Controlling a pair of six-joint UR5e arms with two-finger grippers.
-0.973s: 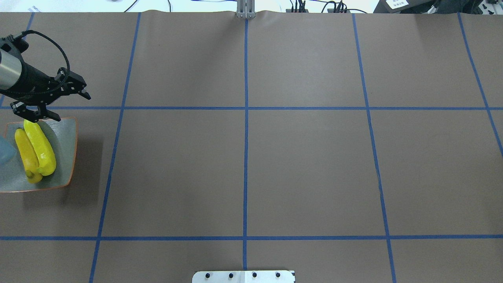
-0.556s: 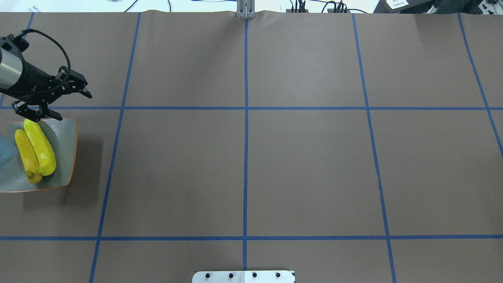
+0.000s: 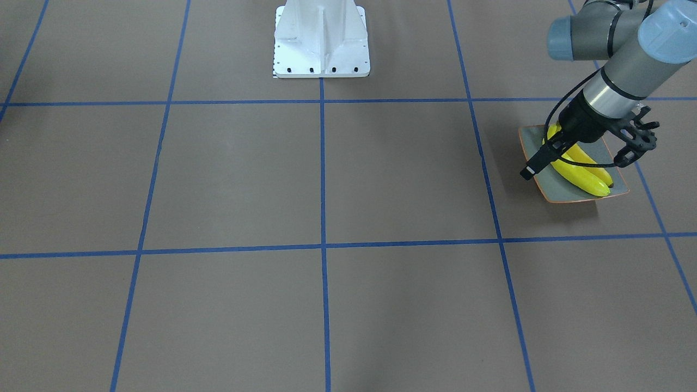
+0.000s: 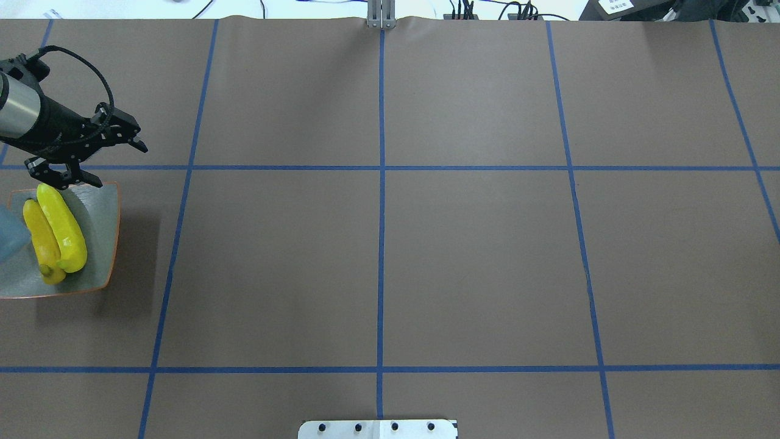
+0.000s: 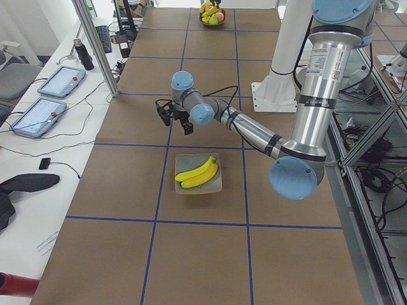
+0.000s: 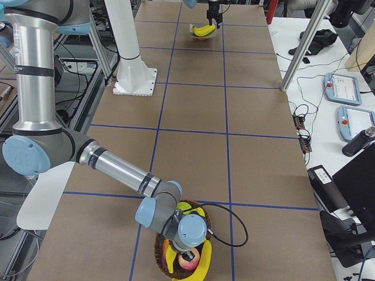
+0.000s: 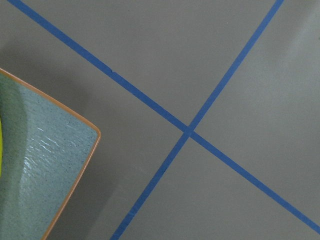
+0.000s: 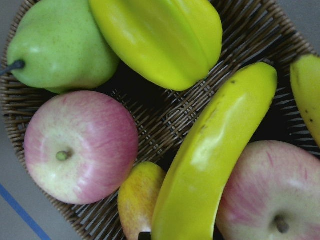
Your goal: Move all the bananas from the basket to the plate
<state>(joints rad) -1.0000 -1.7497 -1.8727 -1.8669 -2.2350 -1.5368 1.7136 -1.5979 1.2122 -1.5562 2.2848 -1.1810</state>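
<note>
At my far left the plate (image 4: 100, 201) holds two bananas (image 4: 61, 228) lying side by side and touching. The left gripper (image 4: 122, 167) hangs over the plate's 12 o'clock edge, jaws spread wide, with nothing between them. At the right end the right gripper (image 6: 186, 252) sits low over the basket (image 8: 240, 30), where a third banana (image 8: 210, 160) lies among apples (image 8: 80, 147). I cannot tell how far that tool is open.

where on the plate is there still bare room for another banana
The bare strip of the plate between the two bananas and the rim toward the middle of the table. Crowded: the other side, where the bananas lie touching, and the edge farthest from the robot, by the open left gripper.
</note>
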